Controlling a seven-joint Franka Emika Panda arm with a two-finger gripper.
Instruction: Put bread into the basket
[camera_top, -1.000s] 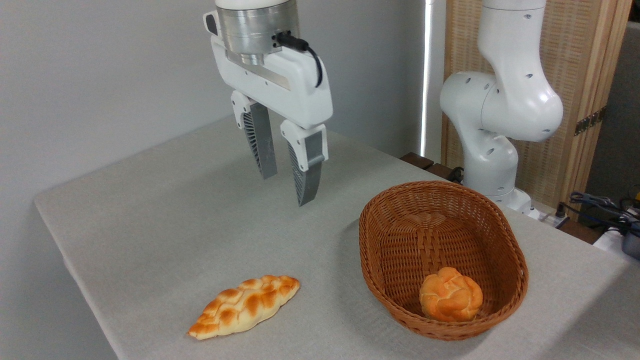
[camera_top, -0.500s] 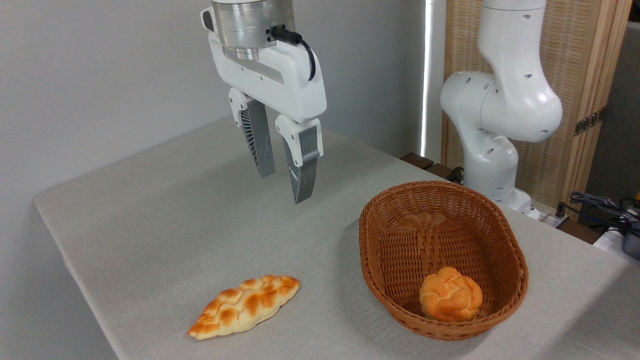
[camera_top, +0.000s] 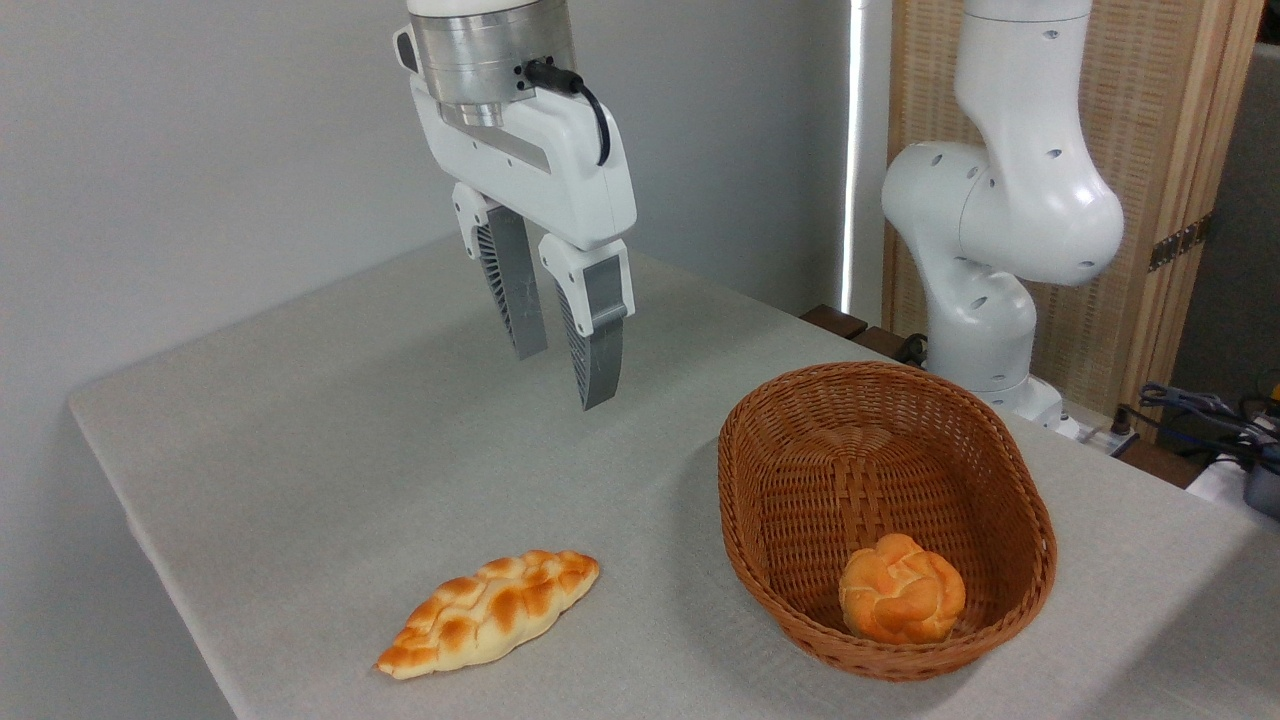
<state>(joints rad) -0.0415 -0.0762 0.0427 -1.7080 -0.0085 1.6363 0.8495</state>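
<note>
The bread (camera_top: 901, 602), a small round golden bun with a knotted top, lies inside the basket (camera_top: 1010, 470) at its near end, against the front wall. The basket is a large oval of reddish-brown wicker at the right of the table. My gripper (camera_top: 563, 380) hangs high above the table, up and to the left of the basket and well apart from the bun. Its fingers (camera_top: 592, 340) point down with a wide gap and nothing between them.
A longer braided loaf (camera_top: 489, 612) with browned patches lies on the grey tablecloth (camera_top: 330, 440) near the front edge, left of the basket. The arm's white base (camera_top: 985, 300) stands behind the basket. Cables (camera_top: 1210, 410) lie at the far right.
The gripper has hardly moved, and its fingers have stayed wide open. The bun, basket and loaf have not moved.
</note>
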